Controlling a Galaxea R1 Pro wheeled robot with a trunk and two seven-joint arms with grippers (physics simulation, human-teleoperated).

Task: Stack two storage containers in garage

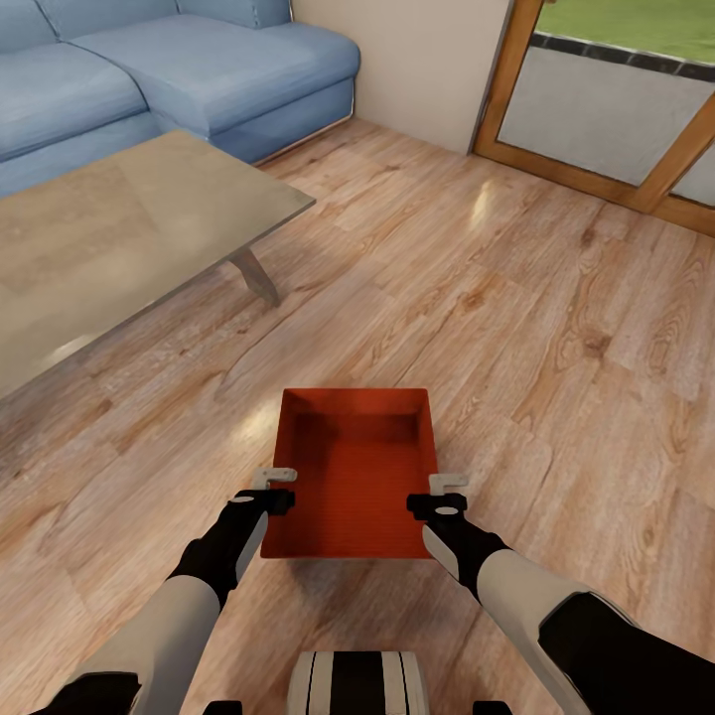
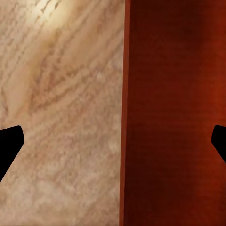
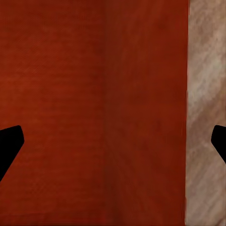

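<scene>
A: The storage container [image 1: 353, 477], the orange-red open bin, sits on the light wood plank floor [image 1: 516, 328] at the lower centre of the head view, just in front of the robot. It is in the living room; the blue sofa [image 1: 179, 70] is at the upper left and a wood-framed glass door [image 1: 606, 109] at the upper right.

B: And the grippers?

A: The left gripper [image 1: 275, 479] is over the left long wall, the right gripper [image 1: 448, 485] over the right long wall. In each wrist view the two dark fingertips stand far apart, one on each side of a wall, so both are spread and clamp nothing.

B: Which step is this?

A: I judge it is the pick-up of one container, before any carrying to the garage.

B: What does the next move need?

A: I think both grippers must go down a little so each wall is between the fingers, then close together at the same height, so the bin does not tilt when lifted. The low table [image 1: 119, 238] on the left is near; turning needs care.
</scene>
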